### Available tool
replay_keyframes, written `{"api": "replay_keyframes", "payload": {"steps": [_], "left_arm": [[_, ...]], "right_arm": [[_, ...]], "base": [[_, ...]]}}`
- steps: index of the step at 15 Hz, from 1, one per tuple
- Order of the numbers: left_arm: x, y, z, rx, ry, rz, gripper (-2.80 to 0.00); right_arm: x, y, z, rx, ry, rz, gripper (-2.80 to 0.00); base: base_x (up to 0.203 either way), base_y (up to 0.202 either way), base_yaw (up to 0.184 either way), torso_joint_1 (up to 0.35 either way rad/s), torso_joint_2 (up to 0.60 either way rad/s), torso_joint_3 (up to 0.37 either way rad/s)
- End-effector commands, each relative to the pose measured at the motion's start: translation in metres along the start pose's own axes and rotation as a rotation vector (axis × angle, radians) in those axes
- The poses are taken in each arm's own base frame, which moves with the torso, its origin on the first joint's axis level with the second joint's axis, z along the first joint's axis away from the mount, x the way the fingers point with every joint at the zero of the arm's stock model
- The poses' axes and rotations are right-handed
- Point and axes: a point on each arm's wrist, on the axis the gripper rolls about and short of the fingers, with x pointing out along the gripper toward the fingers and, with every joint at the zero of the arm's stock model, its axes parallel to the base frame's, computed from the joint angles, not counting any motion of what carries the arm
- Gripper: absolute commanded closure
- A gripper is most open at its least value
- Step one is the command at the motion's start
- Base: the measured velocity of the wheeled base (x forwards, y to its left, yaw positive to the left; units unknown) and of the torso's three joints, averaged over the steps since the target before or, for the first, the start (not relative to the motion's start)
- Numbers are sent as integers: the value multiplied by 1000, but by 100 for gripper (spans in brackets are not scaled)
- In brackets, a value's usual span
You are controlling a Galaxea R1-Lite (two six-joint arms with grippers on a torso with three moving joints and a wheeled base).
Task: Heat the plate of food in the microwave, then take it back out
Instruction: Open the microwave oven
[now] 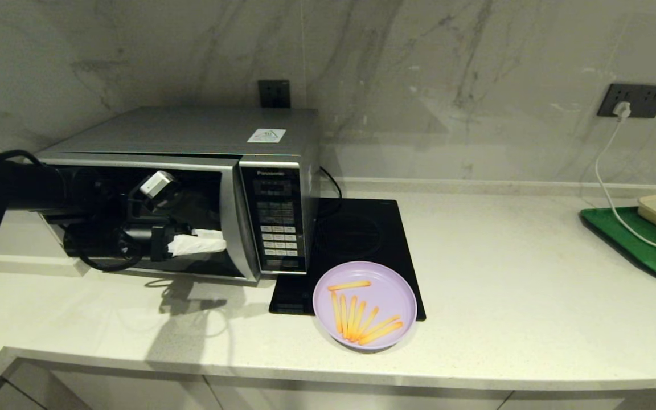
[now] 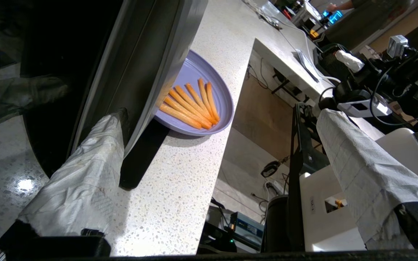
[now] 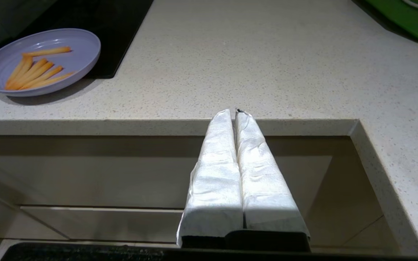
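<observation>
The left pincer (image 1: 214,242) reaches across the dark glass door of the large silver Panasonic microwave (image 1: 191,188), its white-wrapped fingers (image 2: 82,177) spread wide apart – one lies right against the door's curved silver handle strip (image 1: 236,219), the other stands clear in the air. The round pale lilac plastic plate of thin orange fries (image 1: 364,304) rests on the speckled white worktop (image 1: 533,296), just right of the microwave, partly overlapping the flat black induction hob (image 1: 356,233). The right pincer (image 3: 235,114) hangs higher than the worktop, out past its front edge – fingers pressed together, holding nothing.
</observation>
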Motion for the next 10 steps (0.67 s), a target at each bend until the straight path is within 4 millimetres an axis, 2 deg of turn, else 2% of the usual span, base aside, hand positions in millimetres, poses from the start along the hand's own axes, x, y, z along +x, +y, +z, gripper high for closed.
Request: {"api": "replay_keyframes", "payload": {"steps": [1,3,5,10], "left_arm": [[-1,-1,0,2,-8,-3,-280],[-3,-3,-2,-8,-8,2,-280],[-10,-14,-5,-18,-16,16,-280],[-34,-60,-23,-76,-47,74,-280]], "right_arm": [[0,0,0,0,0,0,0],[0,0,0,0,2,-1,0],[0,0,0,0,0,0,0],[0,0,0,0,1,0,0]], "base": [[0,0,0,0,0,0],[0,0,0,0,0,0],[0,0,0,0,0,0],[0,0,0,0,0,0]]}}
